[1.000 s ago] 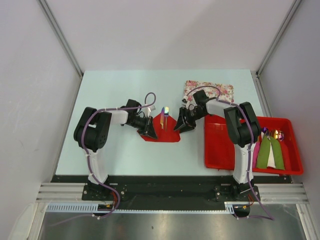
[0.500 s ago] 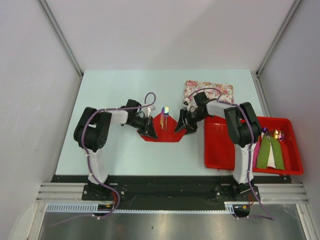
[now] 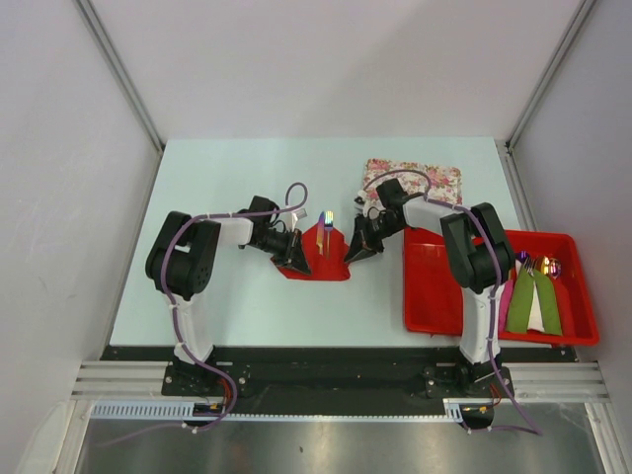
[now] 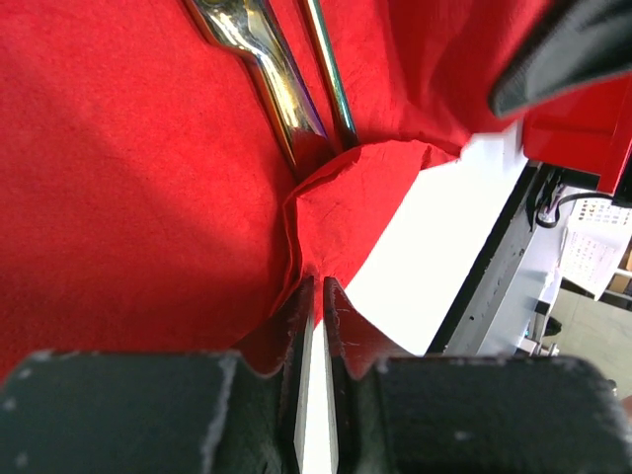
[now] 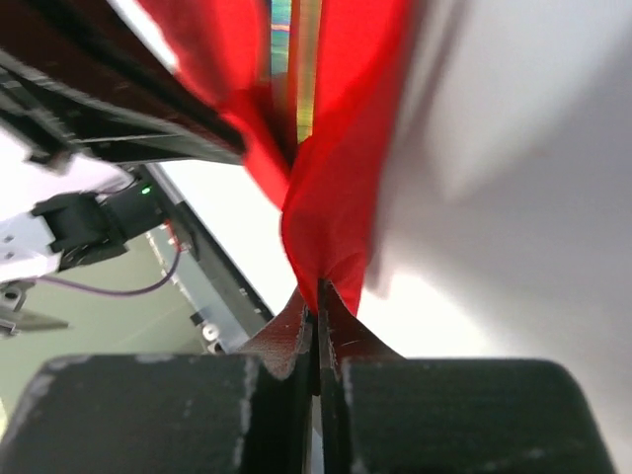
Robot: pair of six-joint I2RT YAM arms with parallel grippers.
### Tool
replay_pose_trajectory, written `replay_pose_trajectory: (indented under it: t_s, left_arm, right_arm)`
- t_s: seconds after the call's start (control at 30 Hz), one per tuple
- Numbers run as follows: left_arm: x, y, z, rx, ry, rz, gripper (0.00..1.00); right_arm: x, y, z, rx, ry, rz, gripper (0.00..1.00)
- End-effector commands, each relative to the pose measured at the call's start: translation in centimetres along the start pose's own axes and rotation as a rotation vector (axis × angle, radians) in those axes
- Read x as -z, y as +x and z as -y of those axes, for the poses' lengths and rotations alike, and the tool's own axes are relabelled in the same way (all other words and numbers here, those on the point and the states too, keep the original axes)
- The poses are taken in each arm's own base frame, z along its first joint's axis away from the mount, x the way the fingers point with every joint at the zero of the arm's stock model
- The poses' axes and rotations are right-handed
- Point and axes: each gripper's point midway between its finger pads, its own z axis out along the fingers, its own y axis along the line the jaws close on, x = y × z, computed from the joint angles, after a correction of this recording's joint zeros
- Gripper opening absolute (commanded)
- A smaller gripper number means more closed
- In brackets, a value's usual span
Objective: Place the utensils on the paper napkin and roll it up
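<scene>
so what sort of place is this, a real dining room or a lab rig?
Most likely a lab robot test cell: plain white panel walls held by aluminium corner posts, a pale table with nothing homely around it, and a slotted aluminium rail along its near edge.

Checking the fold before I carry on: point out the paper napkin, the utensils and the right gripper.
paper napkin (image 3: pixel 318 268): top view, on its near part, below the utensils.
utensils (image 4: pixel 265 69): left wrist view, on the wider shiny handle.
right gripper (image 5: pixel 318 294): right wrist view, at the fingertips pinching the napkin's edge.
</scene>
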Motion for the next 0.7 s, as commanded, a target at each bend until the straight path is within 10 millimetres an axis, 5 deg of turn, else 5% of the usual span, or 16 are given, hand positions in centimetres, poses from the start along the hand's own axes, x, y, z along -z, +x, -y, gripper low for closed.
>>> replay_pose_trajectory:
  t_s: [0.0, 0.67]
  left_arm:
    - [-0.4, -1.2, -1.1, -0.038, -0.050, 0.034, 0.13]
    - [-0.5, -1.1, -1.2, -0.032, -0.046, 0.027, 0.12]
  right_arm:
    - [-0.1, -1.6, -4.0, 0.063, -0.120, 0.015, 0.00]
    - [-4.6, -2.0, -7.8, 0.024, -0.234, -0.013, 0.01]
